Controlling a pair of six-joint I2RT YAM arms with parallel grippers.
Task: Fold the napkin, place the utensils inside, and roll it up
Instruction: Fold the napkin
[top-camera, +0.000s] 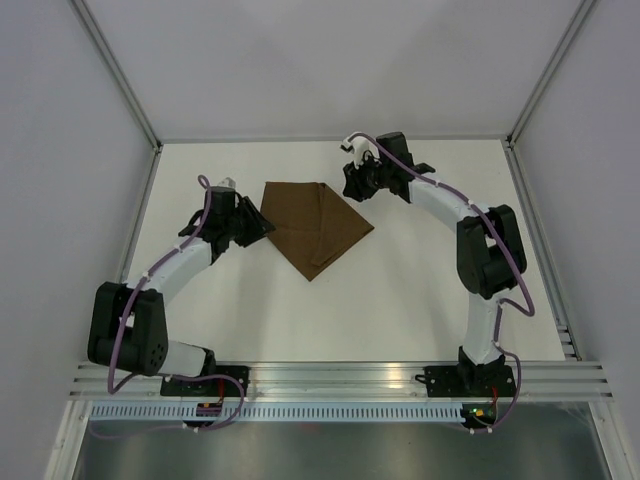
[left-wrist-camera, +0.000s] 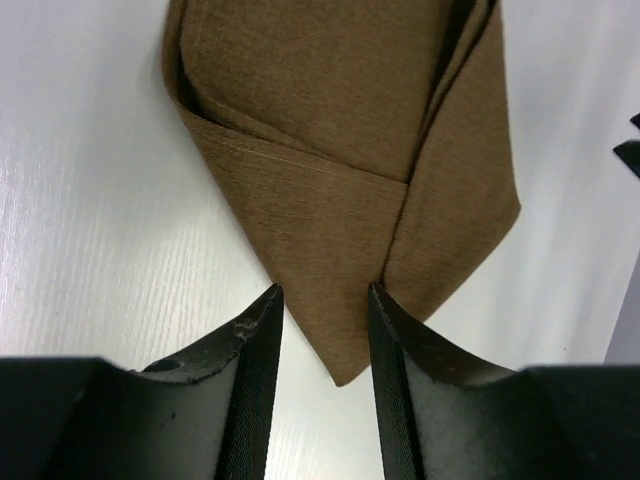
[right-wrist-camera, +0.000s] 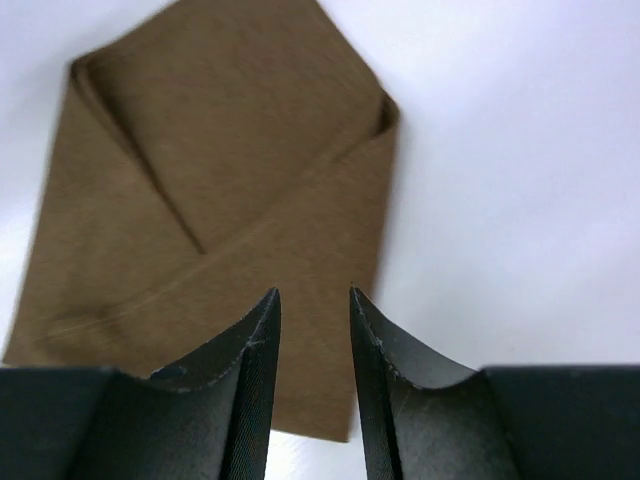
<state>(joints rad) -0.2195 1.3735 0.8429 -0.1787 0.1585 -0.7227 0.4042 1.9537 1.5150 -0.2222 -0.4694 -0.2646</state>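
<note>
Pale grey walls (top-camera: 320, 60) close in the space on the far side and on both flanks of the napkin (top-camera: 315, 230). It lies on a white table (top-camera: 420, 310), in the far half and a little left of the middle. Nearer than the napkin, a metal rail (top-camera: 340, 380) carries the bases of both arms. The left arm (top-camera: 170, 270) bends up to the napkin's left side, and the right arm (top-camera: 480, 250) curves round to its far right.

The napkin is brown, folded flat with overlapping flaps. A straight edge faces the far wall, one corner points at the rail, another to the right and a third to the left. It is slightly wider than deep, with no strong long axis.

The left gripper (top-camera: 262, 225) is at the left corner. Its fingers (left-wrist-camera: 255, 340) stand apart with nothing in the gap. The right gripper (top-camera: 352, 182) is just beside the far right edge, its jaws narrowly apart and holding nothing.
</note>
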